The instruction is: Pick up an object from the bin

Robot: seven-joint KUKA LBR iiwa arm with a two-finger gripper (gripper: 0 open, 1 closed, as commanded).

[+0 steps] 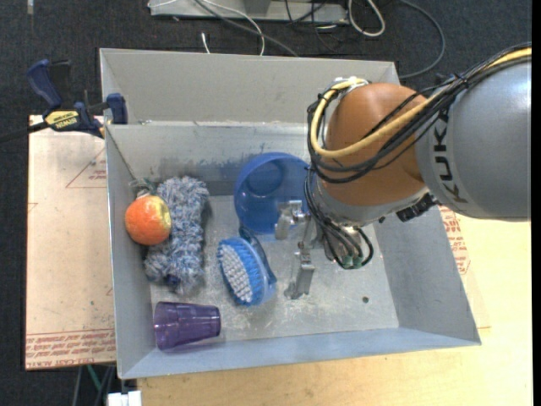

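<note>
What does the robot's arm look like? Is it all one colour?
No. The arm is a fat, rounded, silvery-grey tube with big black letters starting KU on its side. Its wrist wears a smooth orange cover, round like a ball. Yellow and black cables loop around that. Underneath are thin, silvery metal fingers.

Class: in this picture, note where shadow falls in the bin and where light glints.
Camera view: shadow darkens the bin's back wall beside the blue bowl; same view, a soft sheen sits on the arm's orange cover, and pale glints on the purple cup.
</note>
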